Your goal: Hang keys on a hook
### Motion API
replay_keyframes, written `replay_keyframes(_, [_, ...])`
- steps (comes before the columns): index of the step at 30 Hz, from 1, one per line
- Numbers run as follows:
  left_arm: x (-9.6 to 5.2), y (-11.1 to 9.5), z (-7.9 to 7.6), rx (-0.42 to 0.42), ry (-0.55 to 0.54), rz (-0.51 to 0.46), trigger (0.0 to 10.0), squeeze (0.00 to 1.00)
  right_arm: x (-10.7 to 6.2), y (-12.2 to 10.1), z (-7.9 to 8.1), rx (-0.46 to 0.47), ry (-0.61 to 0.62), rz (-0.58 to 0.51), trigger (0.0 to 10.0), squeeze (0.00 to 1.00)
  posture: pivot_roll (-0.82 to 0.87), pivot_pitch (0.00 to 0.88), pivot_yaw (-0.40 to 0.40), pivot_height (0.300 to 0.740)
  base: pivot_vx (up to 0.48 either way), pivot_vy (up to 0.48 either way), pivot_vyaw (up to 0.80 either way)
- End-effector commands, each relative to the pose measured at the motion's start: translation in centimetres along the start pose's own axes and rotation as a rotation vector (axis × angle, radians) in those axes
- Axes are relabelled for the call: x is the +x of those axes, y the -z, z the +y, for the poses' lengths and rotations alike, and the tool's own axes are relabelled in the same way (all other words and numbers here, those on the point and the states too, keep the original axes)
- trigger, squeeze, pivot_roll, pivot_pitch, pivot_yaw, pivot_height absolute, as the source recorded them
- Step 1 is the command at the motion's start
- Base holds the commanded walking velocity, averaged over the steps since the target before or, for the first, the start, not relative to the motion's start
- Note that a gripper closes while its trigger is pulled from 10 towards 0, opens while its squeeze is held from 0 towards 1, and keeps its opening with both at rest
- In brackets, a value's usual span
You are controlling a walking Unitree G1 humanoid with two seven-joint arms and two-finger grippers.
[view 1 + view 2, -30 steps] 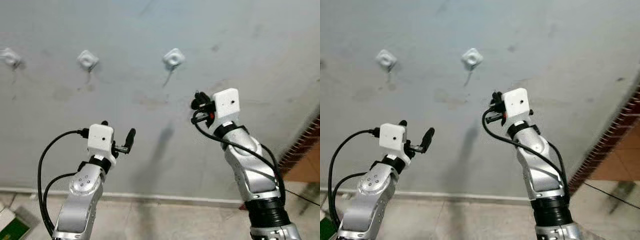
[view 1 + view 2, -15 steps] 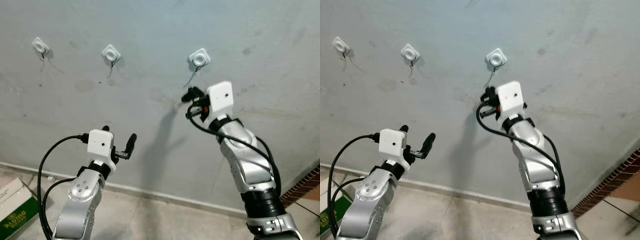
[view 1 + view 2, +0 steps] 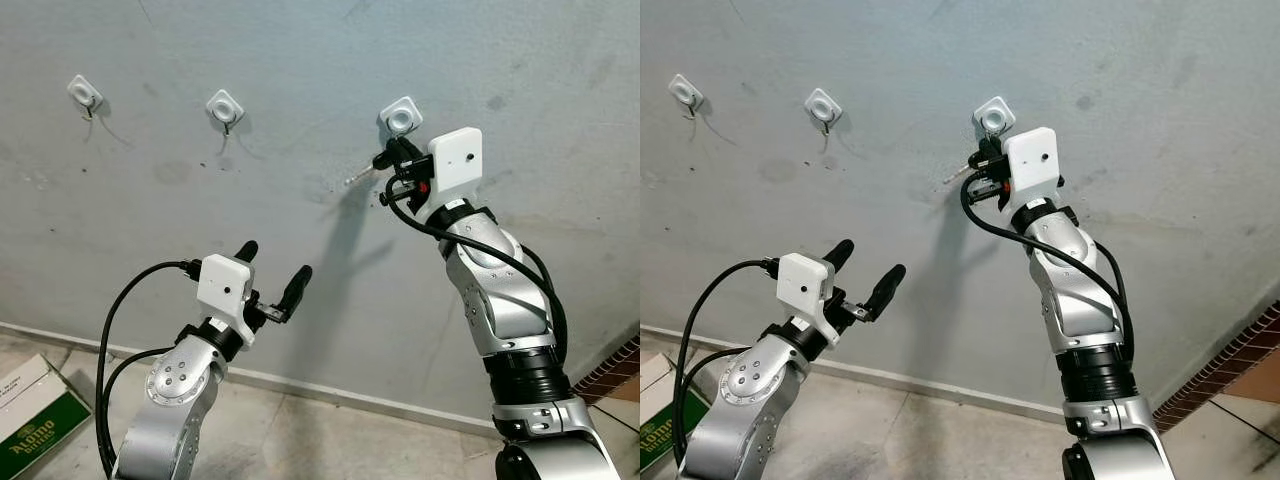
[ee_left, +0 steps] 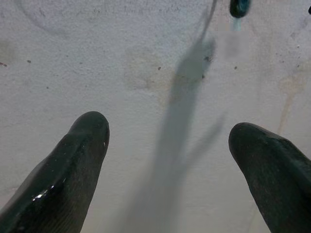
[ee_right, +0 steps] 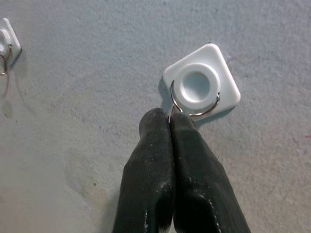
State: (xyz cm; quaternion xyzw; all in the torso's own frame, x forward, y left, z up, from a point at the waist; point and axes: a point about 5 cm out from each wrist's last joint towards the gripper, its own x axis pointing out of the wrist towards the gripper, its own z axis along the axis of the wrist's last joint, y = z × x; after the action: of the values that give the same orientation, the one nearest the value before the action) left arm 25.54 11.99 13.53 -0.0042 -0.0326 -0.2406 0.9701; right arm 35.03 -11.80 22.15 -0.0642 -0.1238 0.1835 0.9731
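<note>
Wall hook, right tool nearer now.

The right pincer is now higher and closer to the wall than half a second ago, and its tips reach the white hook, with the key ring still pinched between them. The left pincer is also a little higher and further to the right.

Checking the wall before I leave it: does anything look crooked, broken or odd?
The white hooks sit turned like diamonds, not square. The wall is stained. The right gripper pinches a key ring at one hook.
</note>
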Motion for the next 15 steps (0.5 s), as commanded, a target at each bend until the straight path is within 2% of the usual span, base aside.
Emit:
replay_keyframes(1, [-0.1,-0.3,-0.2,0.002,0.029,-0.004,10.0,0.00,0.4,-0.8,-0.2,0.001,-0.012,-0.028,10.0,0.00,0.03,0.000,0.015,0.740,0.000,0.000,0.00])
replay_keyframes(9, [0.1,-0.7,-1.4,-0.036,0.123,-0.021,10.0,0.00,0.4,-0.6,-0.5,-0.003,-0.008,-0.028,10.0,0.00,0.03,0.000,0.017,0.740,0.000,0.000,0.00])
replay_keyframes(15, [0.1,-0.6,-1.5,-0.029,0.129,-0.012,10.0,0.00,0.3,-0.3,-0.5,-0.001,-0.010,-0.014,10.0,0.00,0.03,0.000,0.015,0.740,0.000,0.000,0.00])
